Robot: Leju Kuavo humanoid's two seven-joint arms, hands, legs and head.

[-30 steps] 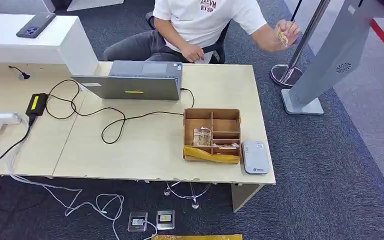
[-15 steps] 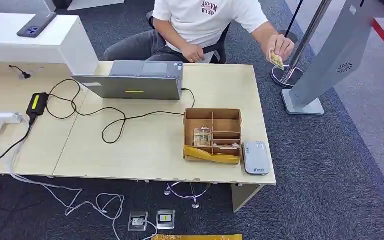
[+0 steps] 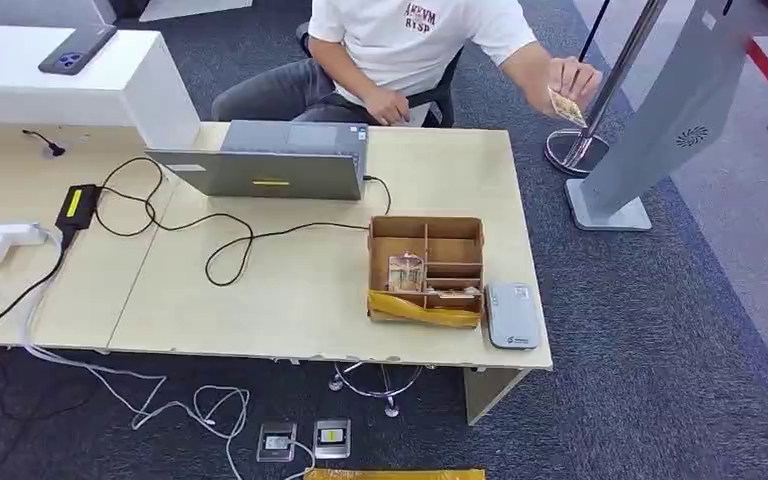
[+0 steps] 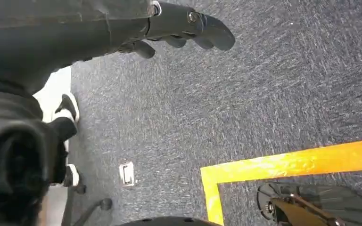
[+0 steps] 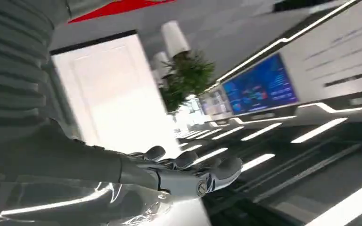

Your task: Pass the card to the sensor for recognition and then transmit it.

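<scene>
A person's hand (image 3: 572, 80), upper right, offers the card (image 3: 566, 106). The right hand (image 5: 188, 172), fingers apart and holding nothing, must reach and take it; the left hand (image 4: 179, 28) hangs with nothing in it.

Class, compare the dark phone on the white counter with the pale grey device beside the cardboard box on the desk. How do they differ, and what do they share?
The dark flat phone is near-black; the pale grey rounded device is light. The phone lies on the raised white counter, at an angle to its edges; the device lies on the beige wooden desk, squarely beside the compartmented cardboard box, at the desk's near right corner. Both are flat, roughly rectangular and untouched.
</scene>
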